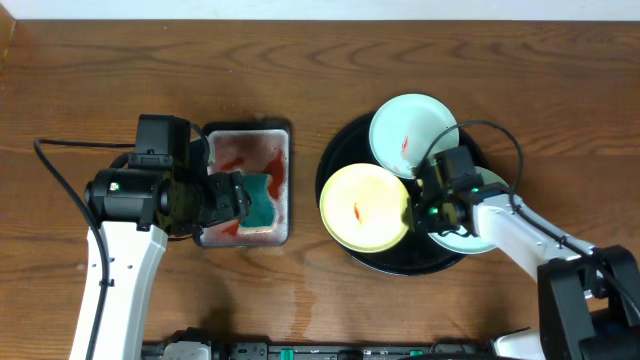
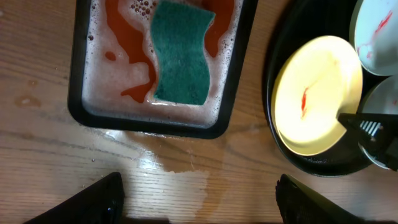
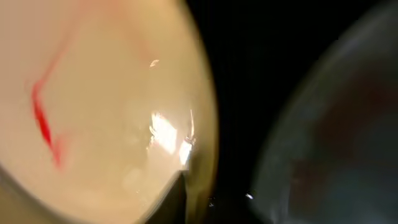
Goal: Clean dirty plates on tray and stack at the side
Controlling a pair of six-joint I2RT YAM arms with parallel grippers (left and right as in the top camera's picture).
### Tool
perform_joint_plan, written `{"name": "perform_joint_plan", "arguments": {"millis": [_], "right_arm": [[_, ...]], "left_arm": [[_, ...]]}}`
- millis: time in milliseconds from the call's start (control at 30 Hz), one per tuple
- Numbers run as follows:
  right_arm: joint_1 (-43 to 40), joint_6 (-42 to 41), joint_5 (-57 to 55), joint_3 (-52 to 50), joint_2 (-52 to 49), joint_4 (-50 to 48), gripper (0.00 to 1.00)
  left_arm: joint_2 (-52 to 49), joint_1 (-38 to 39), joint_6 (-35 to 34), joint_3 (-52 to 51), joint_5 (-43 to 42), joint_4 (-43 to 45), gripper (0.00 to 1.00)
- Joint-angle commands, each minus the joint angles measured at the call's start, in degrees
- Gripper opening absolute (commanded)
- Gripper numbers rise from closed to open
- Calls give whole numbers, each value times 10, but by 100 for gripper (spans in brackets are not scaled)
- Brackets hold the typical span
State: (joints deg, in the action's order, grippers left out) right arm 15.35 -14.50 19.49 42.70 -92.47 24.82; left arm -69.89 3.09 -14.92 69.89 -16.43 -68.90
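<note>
The round black tray (image 1: 340, 165) holds three plates. The pale yellow plate (image 1: 362, 205) lies at its left with a red smear; it also shows in the left wrist view (image 2: 314, 93) and the right wrist view (image 3: 106, 112). One mint-white plate (image 1: 410, 128) with a red smear lies at the back. A second mint-white plate (image 1: 470, 240) is mostly hidden under my right arm. My right gripper (image 1: 418, 208) straddles the yellow plate's right rim, one finger inside the rim (image 3: 199, 199), shut on it. My left gripper (image 1: 240, 200) hangs open and empty above the rectangular tray (image 2: 199, 186).
A rectangular black tray (image 1: 290, 130) of reddish soapy water holds a green sponge (image 2: 181, 53) left of the round tray. A wet patch (image 2: 180, 168) lies on the wood in front of it. Bare wood-grain tabletop surrounds both trays.
</note>
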Motion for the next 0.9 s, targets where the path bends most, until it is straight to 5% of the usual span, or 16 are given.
{"name": "perform_joint_plan", "arguments": {"millis": [0, 467, 633, 867], "right_arm": [[-16, -43, 5, -10, -15, 2, 1], [-17, -50, -23, -10, -15, -7, 1], [-17, -50, -21, -10, -15, -5, 1], [-16, -52, -20, -10, -15, -5, 1]], "left_arm": [[-1, -2, 10, -9, -5, 7, 79], [-26, 11, 5, -193, -9, 219, 66], [-108, 40, -6, -213, 66, 309, 65], [-237, 51, -35, -213, 69, 395, 37]]}}
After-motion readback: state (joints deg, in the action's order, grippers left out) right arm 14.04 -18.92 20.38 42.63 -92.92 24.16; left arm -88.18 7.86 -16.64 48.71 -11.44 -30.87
